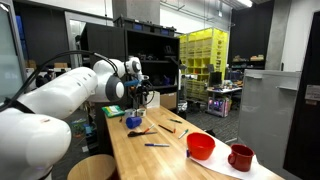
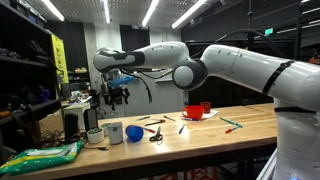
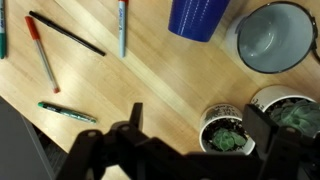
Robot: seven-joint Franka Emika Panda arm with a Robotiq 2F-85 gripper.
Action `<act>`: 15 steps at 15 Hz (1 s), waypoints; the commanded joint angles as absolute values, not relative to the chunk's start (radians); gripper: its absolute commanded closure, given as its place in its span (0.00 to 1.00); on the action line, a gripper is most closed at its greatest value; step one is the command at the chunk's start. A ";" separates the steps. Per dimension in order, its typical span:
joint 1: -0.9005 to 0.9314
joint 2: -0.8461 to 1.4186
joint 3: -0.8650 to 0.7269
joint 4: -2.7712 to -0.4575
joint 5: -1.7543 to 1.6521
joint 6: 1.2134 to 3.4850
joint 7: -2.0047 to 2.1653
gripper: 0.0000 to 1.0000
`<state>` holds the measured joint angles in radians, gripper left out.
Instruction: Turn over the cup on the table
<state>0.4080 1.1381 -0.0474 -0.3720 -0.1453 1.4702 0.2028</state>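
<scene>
The small blue cup (image 1: 134,121) lies on its side on the light wood table (image 1: 170,160), also seen in an exterior view (image 2: 134,132) and at the top edge of the wrist view (image 3: 200,18). My gripper (image 1: 138,95) hangs in the air above and just behind the cup in both exterior views (image 2: 117,95). In the wrist view the gripper (image 3: 205,125) is open and empty, its dark fingers on either side of a small white plant pot (image 3: 225,130) far below. The cup lies beyond the fingertips, not between them.
A white mug (image 3: 275,37) stands right beside the cup, with a second plant pot (image 3: 292,110) near it. Several markers (image 3: 122,25) lie on the wood. A red bowl (image 1: 201,146) and dark red mug (image 1: 240,157) sit farther along. A green bag (image 2: 40,155) lies at the table end.
</scene>
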 commanded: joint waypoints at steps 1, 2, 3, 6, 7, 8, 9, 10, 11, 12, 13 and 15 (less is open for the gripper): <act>0.408 1.143 -0.048 -0.362 -0.145 1.465 0.201 0.00; 0.408 1.143 -0.048 -0.362 -0.145 1.465 0.201 0.00; 0.408 1.143 -0.048 -0.362 -0.145 1.465 0.201 0.00; 0.424 1.149 -0.045 -0.361 -0.138 1.456 0.256 0.00; 0.427 1.150 -0.043 -0.361 -0.134 1.445 0.276 0.00; 0.432 1.153 -0.040 -0.359 -0.128 1.425 0.303 0.00; 0.439 1.155 -0.040 -0.357 -0.125 1.411 0.331 0.00; 0.447 1.158 -0.043 -0.355 -0.124 1.398 0.373 0.00; 0.450 1.160 -0.045 -0.350 -0.121 1.393 0.411 0.00; 0.448 1.161 -0.044 -0.346 -0.116 1.389 0.452 0.00; 0.445 1.160 -0.045 -0.340 -0.112 1.392 0.497 0.00; 0.441 1.138 -0.043 -0.369 -0.098 1.415 0.591 0.00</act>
<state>0.4478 1.1523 -0.0426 -0.3690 -0.1267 1.4144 0.4726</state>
